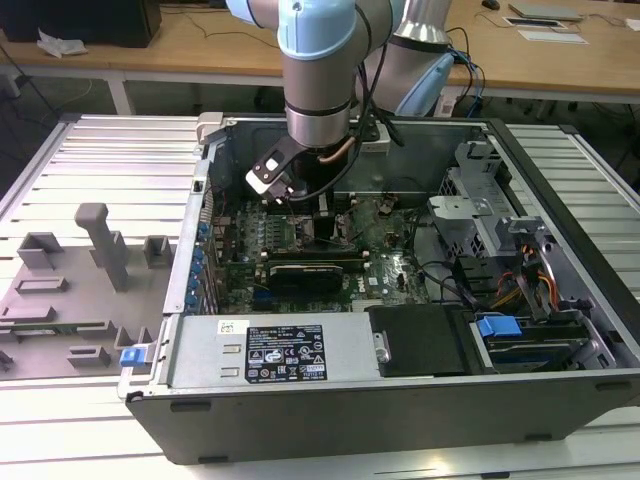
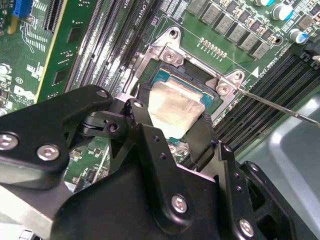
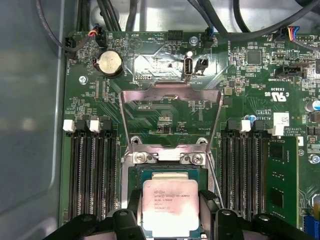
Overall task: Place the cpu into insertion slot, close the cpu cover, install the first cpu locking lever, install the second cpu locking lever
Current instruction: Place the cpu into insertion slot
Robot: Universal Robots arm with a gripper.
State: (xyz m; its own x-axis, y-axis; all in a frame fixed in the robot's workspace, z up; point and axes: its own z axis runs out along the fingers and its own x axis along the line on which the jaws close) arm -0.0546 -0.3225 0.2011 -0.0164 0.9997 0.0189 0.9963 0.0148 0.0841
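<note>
**Cpu held over the open slot**

In the second wrist view the tool (image 2: 170, 122) pinches the cpu (image 3: 170, 207) by two opposite edges, its silver face up. The cpu sits at the slot (image 3: 131, 192), low in its frame; whether it is fully seated I cannot tell. The cover (image 3: 171, 86) stands swung open behind it. The chip looks light, stiff and fragile, so it is best held by the edges and kept level.

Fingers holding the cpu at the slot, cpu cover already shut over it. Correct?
No. The cpu cover is open, swung up clear of the insertion slot, per the first wrist view. The rest holds: fingers hold the cpu at the slot.
</note>
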